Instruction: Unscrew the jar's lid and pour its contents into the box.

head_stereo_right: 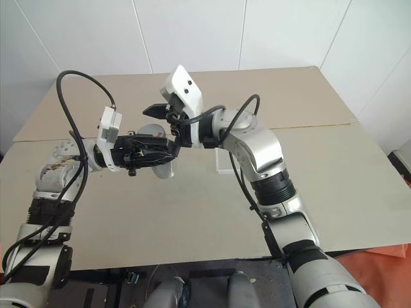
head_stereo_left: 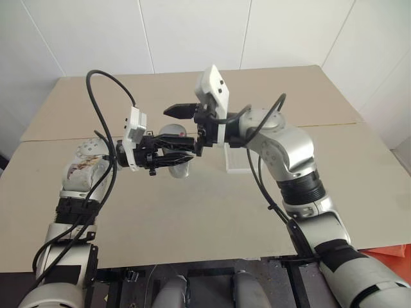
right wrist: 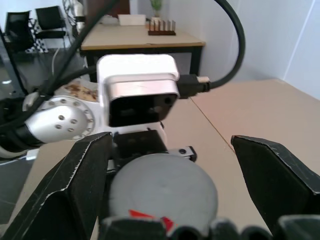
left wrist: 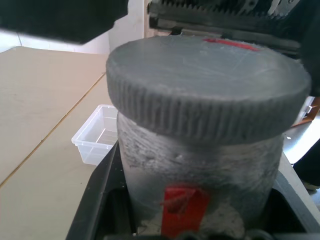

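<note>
The jar (left wrist: 200, 165) is clamped in the closed left gripper (head_stereo_left: 168, 156) above the middle of the tan table (head_stereo_left: 192, 218), its grey lid (left wrist: 207, 85) on. The right gripper (right wrist: 170, 195) is spread wide either side of the lid. The box (head_stereo_left: 239, 158) sits just right, behind the right arm; bare tabletop surrounds it.

Setting: an office-type or lab room used as a test area. A plain beige table (head_stereo_left: 192, 212) stands against white panelled walls (head_stereo_left: 192, 32). The right wrist view shows, farther back, a second table (right wrist: 140, 40) bearing a white box (right wrist: 132, 19) and a rack (right wrist: 161, 27), black chairs (right wrist: 50, 20) and a potted plant (right wrist: 156, 6).
</note>
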Available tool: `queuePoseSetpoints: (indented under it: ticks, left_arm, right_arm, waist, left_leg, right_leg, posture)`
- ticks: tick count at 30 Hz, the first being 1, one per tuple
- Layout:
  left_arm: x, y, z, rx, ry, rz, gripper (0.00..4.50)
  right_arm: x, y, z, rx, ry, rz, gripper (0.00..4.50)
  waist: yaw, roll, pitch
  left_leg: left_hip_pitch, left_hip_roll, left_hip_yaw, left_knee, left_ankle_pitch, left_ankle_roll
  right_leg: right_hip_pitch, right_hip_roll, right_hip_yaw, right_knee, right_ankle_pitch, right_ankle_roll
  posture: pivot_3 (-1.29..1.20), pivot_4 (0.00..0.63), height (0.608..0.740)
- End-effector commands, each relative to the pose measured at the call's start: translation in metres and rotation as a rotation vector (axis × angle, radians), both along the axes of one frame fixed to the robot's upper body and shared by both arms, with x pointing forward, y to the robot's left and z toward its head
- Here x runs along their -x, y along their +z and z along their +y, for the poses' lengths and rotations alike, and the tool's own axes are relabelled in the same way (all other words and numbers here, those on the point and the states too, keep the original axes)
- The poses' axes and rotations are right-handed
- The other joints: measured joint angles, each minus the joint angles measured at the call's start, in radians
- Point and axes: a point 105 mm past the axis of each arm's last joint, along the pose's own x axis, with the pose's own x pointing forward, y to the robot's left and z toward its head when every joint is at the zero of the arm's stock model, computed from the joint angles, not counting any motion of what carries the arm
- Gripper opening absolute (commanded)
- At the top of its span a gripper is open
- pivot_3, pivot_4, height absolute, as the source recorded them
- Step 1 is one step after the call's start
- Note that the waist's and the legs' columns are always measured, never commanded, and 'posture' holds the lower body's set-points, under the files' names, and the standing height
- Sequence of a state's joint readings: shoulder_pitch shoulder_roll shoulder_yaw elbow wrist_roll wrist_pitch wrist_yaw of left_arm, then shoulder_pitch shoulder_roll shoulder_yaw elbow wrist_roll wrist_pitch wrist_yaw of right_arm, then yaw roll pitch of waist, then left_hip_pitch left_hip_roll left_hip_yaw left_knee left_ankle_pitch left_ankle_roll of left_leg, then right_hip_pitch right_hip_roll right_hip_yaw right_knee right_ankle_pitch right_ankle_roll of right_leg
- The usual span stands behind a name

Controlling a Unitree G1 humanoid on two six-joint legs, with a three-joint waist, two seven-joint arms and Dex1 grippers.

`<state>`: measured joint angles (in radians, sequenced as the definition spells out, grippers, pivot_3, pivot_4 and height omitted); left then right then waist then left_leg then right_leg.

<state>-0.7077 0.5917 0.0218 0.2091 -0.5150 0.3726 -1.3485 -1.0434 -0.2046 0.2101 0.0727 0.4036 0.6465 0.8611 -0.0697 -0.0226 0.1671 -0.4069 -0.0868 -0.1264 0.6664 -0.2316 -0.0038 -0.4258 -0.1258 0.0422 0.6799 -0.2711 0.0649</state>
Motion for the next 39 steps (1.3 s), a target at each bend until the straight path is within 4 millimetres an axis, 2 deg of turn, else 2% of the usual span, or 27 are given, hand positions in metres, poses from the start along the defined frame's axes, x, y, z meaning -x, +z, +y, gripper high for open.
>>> queuePoseSetpoints:
  ticks: [1, 17, 25, 28, 33, 39]
  left_arm:
    - [0.005, 0.013, 0.003, 0.000, -0.012, -0.058, 1.93]
    - [0.010, 0.014, 0.010, -0.016, -0.014, -0.053, 1.93]
    - [0.011, 0.014, 0.011, -0.024, -0.023, -0.051, 1.93]
    - [0.011, 0.015, 0.011, -0.023, -0.023, -0.051, 1.93]
    - [0.008, 0.014, 0.010, -0.018, -0.016, -0.049, 1.93]
    - [-0.001, 0.012, 0.006, -0.009, 0.002, -0.049, 1.93]
  right_arm:
    - [-0.001, 0.012, -0.003, -0.016, -0.010, -0.043, 4.44]
    - [-0.034, 0.007, -0.054, -0.003, -0.174, -0.011, 4.44]
    - [-0.039, 0.005, -0.072, -0.009, -0.202, -0.010, 4.44]
    - [-0.036, 0.005, -0.075, -0.013, -0.191, -0.013, 4.44]
    - [-0.023, 0.016, -0.073, -0.046, -0.136, -0.023, 4.44]
    - [0.002, 0.035, -0.053, -0.091, -0.022, -0.040, 4.44]
  waist:
    - [0.000, 0.000, 0.000]
    - [-0.001, 0.000, 0.000]
    - [0.007, 0.000, 0.000]
    - [-0.006, 0.000, 0.000]
    - [-0.003, 0.000, 0.000]
    - [0.000, 0.000, 0.000]
  left_leg:
    - [0.000, 0.000, 0.000, 0.000, 0.000, 0.000]
    - [0.000, 0.000, 0.000, 0.000, -0.002, 0.003]
    - [0.000, -0.001, 0.000, 0.000, -0.002, 0.003]
    - [0.000, 0.000, 0.001, 0.000, -0.002, 0.003]
    - [0.000, 0.000, 0.001, 0.000, -0.002, 0.004]
    - [0.000, 0.000, 0.001, 0.000, -0.002, 0.004]
  right_leg:
    - [0.000, 0.000, 0.000, 0.000, 0.000, 0.000]
    - [0.000, 0.000, 0.000, 0.000, 0.000, 0.000]
    - [0.001, 0.000, 0.000, -0.001, 0.000, 0.000]
    - [0.000, 0.000, 0.000, -0.001, 0.000, 0.000]
    - [0.000, 0.000, 0.000, -0.001, 0.000, 0.000]
    - [0.000, 0.000, 0.000, -0.001, 0.000, 0.000]
  posture:
    - [0.00, 0.150, 0.740]
    - [0.00, 0.150, 0.740]
    - [0.00, 0.150, 0.740]
    - [0.00, 0.150, 0.740]
    - [0.00, 0.150, 0.740]
    - [0.00, 0.150, 0.740]
